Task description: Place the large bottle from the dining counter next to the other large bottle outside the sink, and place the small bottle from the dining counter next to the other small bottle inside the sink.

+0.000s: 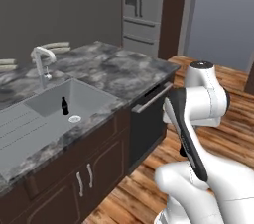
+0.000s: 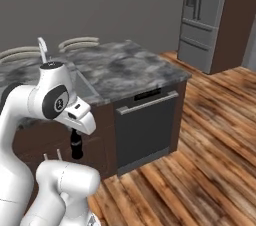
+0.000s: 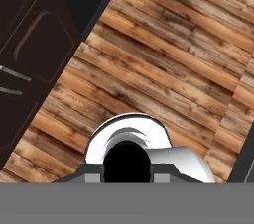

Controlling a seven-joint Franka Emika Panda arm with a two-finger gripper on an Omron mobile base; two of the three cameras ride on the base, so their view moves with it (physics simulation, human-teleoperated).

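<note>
A small dark bottle [image 2: 76, 151] hangs upright in my gripper [image 2: 76, 142], which is shut on it, low in front of the dark cabinets and over the wooden floor. Looking down in the hand view, the bottle's dark round top [image 3: 126, 161] sits between my fingertips. The sink [image 1: 47, 119] is a grey basin with a ridged drainboard and a white arched faucet [image 1: 42, 62]. Another small dark bottle [image 1: 64, 105] stands inside it, near the round drain [image 1: 75, 118]. Both large bottles are out of view.
The marbled counter [image 1: 119, 72] around the sink ends at a corner above a dark dishwasher [image 2: 145, 125] with a bar handle. A steel fridge [image 2: 202, 20] stands beyond. Wooden floor [image 2: 210, 160] spreads to the right of the cabinets.
</note>
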